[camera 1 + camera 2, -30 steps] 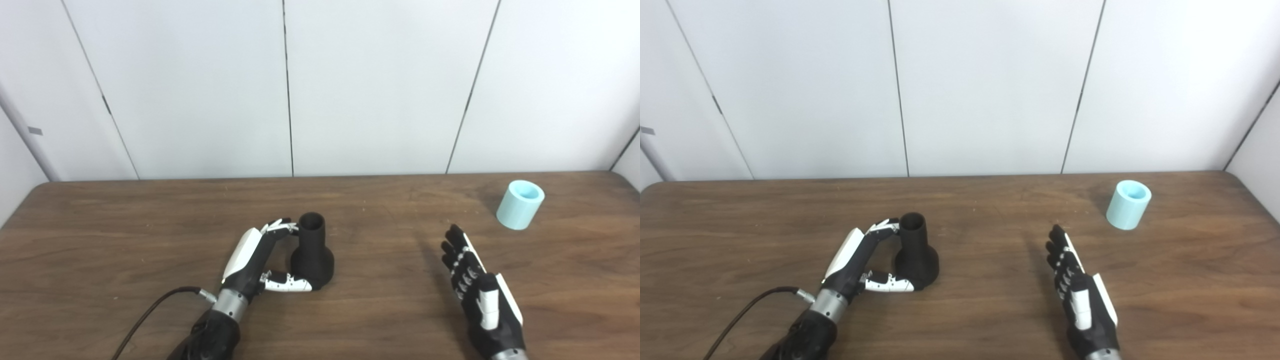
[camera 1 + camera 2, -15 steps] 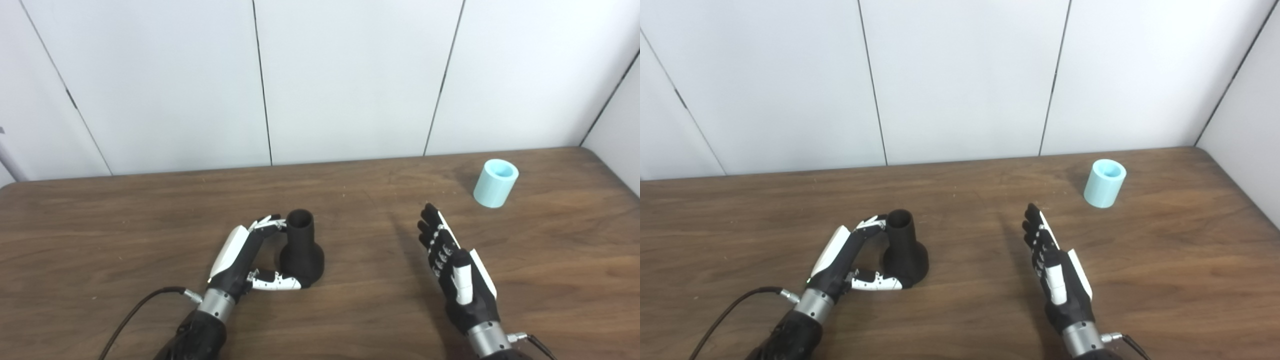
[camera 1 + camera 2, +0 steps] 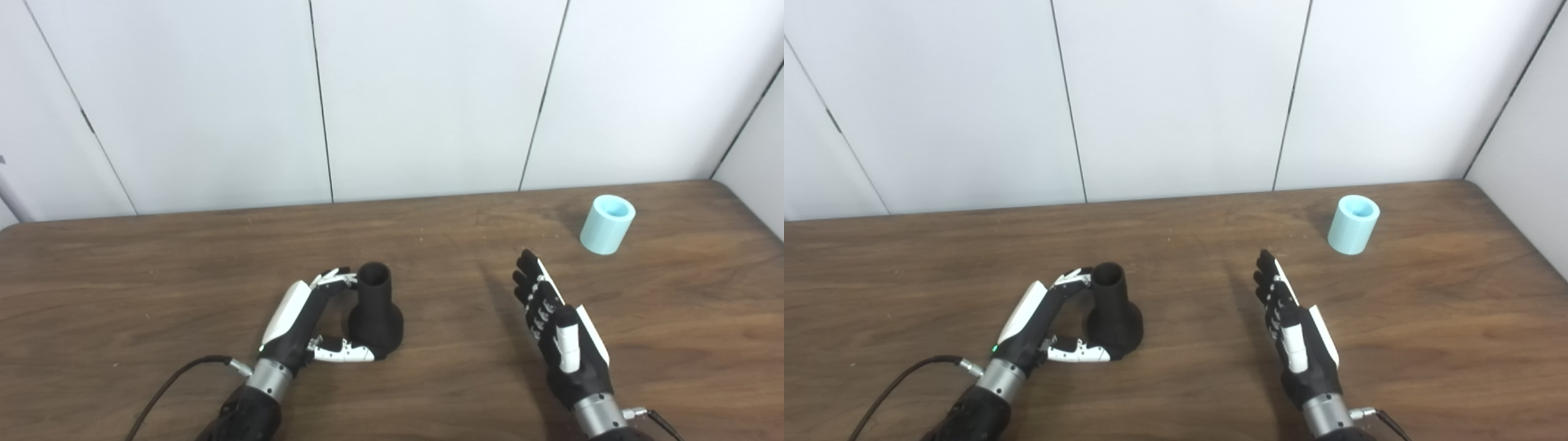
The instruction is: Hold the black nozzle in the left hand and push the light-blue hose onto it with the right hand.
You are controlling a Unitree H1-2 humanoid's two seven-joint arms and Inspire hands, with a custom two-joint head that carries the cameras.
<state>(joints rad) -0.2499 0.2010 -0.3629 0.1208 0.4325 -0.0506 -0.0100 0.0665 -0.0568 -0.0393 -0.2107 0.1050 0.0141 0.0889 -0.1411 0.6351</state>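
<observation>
black flared plastic nozzle [image 3: 375, 312]: upright on brown wooden tabletop [image 3: 122, 294] | left robot hand [image 3: 306, 324]: fingers and thumb against nozzle, firm grasp cannot tell | right robot hand [image 3: 560, 334]: released, fingers straight, right of nozzle | light-blue short cylindrical hose piece [image 3: 607, 224]: upright, far right of nozzle, well apart from both hands

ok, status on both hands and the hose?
Left hand cupped round black nozzle, nozzle upright on table. Right hand open, empty. Light-blue hose upright far right, untouched. Nothing between.
</observation>
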